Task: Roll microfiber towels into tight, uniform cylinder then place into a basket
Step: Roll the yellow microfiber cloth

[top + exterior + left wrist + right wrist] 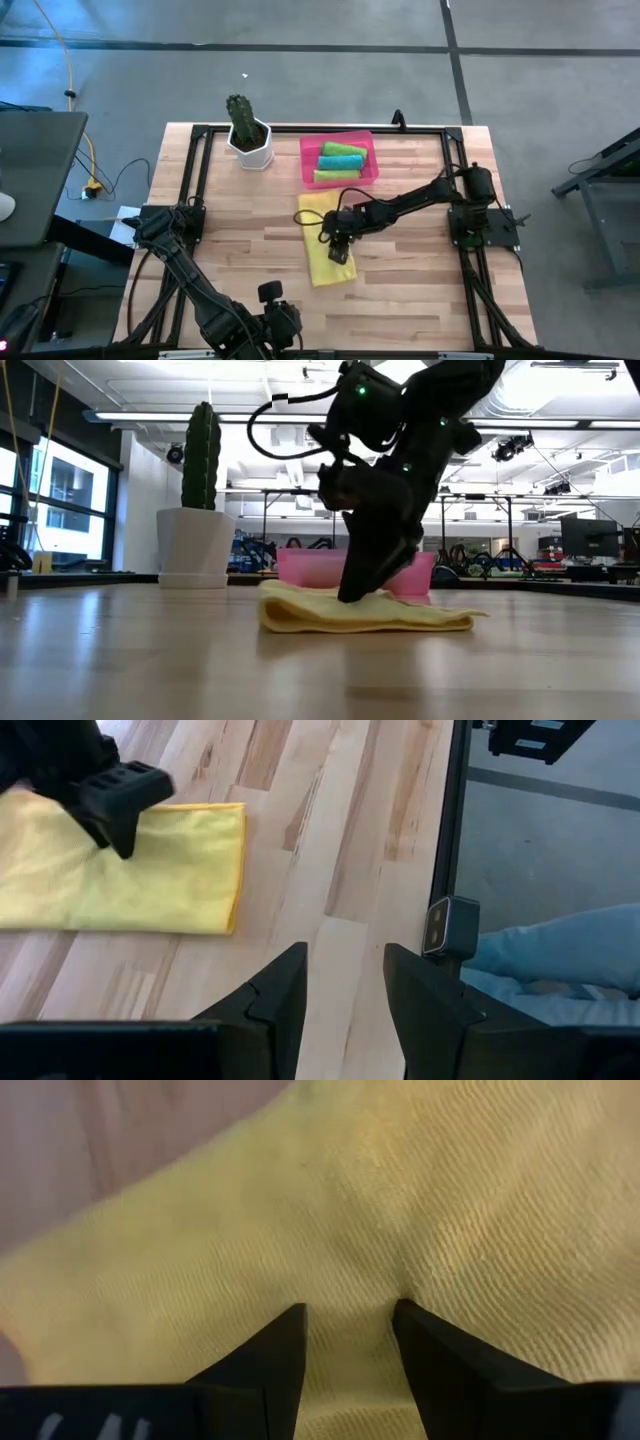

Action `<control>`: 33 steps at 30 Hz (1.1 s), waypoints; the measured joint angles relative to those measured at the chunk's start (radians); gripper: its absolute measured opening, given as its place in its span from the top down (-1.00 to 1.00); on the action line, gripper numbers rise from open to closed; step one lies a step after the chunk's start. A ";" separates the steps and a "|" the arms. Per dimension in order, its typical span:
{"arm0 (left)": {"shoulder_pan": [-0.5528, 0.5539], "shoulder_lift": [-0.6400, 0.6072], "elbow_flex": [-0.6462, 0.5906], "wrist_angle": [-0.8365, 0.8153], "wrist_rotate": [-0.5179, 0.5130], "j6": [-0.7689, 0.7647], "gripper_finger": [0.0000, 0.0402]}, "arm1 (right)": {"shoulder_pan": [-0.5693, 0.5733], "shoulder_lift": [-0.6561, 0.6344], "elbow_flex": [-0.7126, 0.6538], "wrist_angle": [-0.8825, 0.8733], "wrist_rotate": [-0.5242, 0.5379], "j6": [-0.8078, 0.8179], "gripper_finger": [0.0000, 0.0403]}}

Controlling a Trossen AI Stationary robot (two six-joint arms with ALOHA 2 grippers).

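Here, line by line, is how I stand;
Right pincer (338, 247): mine, tips down on the yellow towel (326, 243) near the table's middle; fingers (275, 1360) spread a little, pressing into the cloth, a small ridge of it between them; whether I truly pinch it I cannot tell;
Left pincer (345, 1010): mine too, parked at the near edge of the table (420, 280), fingers apart, holding nothing;
Yellow towel: flat and folded, its long side running from the basket (308, 165) toward the near edge; 1 end lies just beside the basket;
Basket: pink, at the far edge, holding 3 rolled towels, 2 lime green (342, 149) and 1 teal (340, 162);
Open room: bare wood on both sides of the yellow towel; the black frame rail (452, 810) borders the table;
Cactus pot (250, 148): white, just beside the basket, near the far edge;
Hidden: in the low view my arm covers the towel's middle and part of the basket; a light blue sleeve (540, 955) is cut off beyond the rail.
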 joint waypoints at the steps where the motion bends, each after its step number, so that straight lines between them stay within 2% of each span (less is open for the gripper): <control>1: 0.000 0.000 0.000 0.000 0.000 0.000 0.38 | 0.006 -0.001 0.000 -0.004 -0.011 0.060 0.24; 6: 0.000 0.000 0.000 -0.002 0.000 0.001 0.38 | 0.041 -0.025 -0.002 -0.004 -0.061 0.133 0.24; 9: 0.000 0.000 0.000 -0.003 0.000 0.008 0.38 | 0.061 -0.081 0.012 -0.067 -0.074 0.086 0.24; 18: 0.001 0.000 0.000 -0.002 -0.012 0.009 0.38 | 0.159 -0.295 0.016 -0.306 -0.025 -0.012 0.24; 21: 0.005 0.000 0.000 -0.002 -0.031 0.033 0.38 | 0.225 -0.346 0.022 -0.309 0.086 -0.028 0.24; 26: 0.020 0.000 0.000 -0.002 -0.035 0.061 0.38 | 0.347 -0.361 0.021 -0.315 0.299 -0.050 0.24; 33: 0.037 0.000 0.000 -0.002 -0.038 0.104 0.38 | 0.455 -0.355 0.021 -0.386 0.499 -0.002 0.24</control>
